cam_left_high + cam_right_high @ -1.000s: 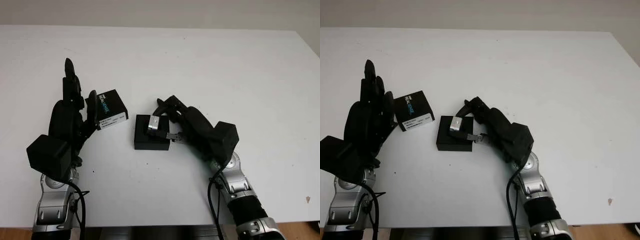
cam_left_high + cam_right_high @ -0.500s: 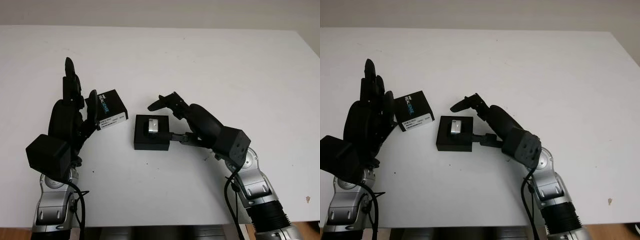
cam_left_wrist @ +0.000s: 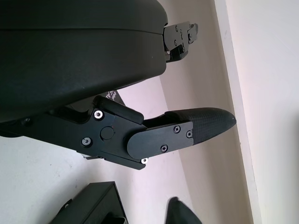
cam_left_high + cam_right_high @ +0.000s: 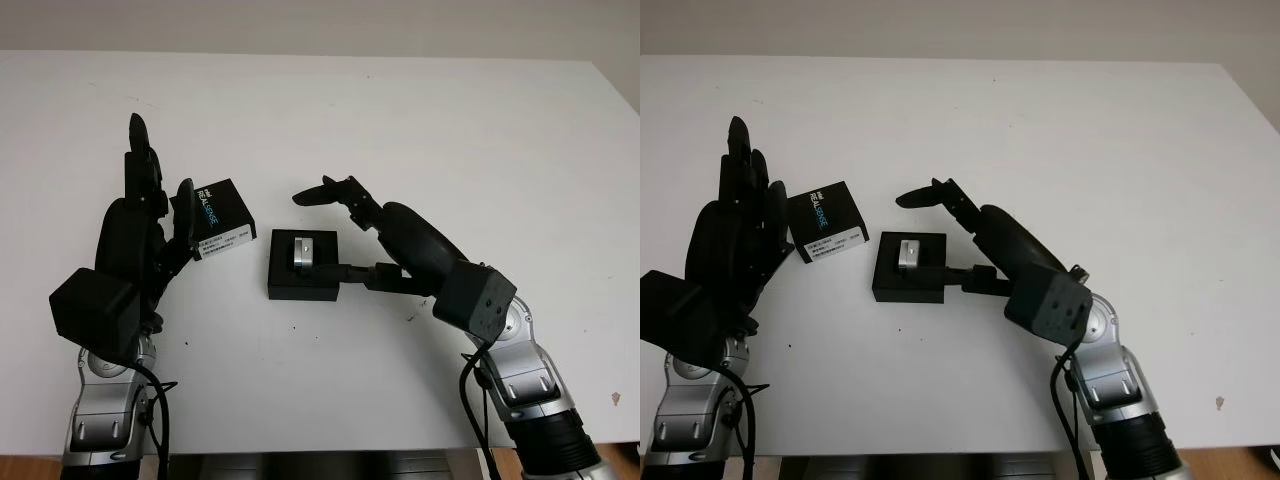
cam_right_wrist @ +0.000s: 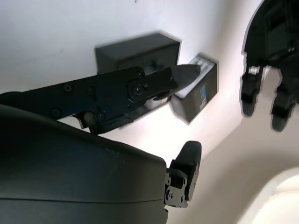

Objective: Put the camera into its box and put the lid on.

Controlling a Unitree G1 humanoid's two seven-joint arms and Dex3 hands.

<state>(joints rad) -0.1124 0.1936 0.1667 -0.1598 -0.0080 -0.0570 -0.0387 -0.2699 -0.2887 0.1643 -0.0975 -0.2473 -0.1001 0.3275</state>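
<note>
Camera seated in box, silver face up, roughly centred in the recess. First half of the task looks done.

Right hand open, holding nothing, just right of the box: upper fingers arched above the box's far edge, thumb reaching over the box, its tip at the camera, touching or nearly so, hard to call. No grip on the camera.

Lid on the table, label side up, tilted, just left of the box and apart from it. Sits right against the left hand's fingertip side; contact can't be confirmed.

Left hand open, fingers upright, nothing held, beside the lid, well left of the box.

Left to do: grab lid, carry it over the box, square it up, press down. Lid currently rotated relative to the box, so likely needs a twist before seating. Left hand nearest to it, probably the one to take it.
</note>
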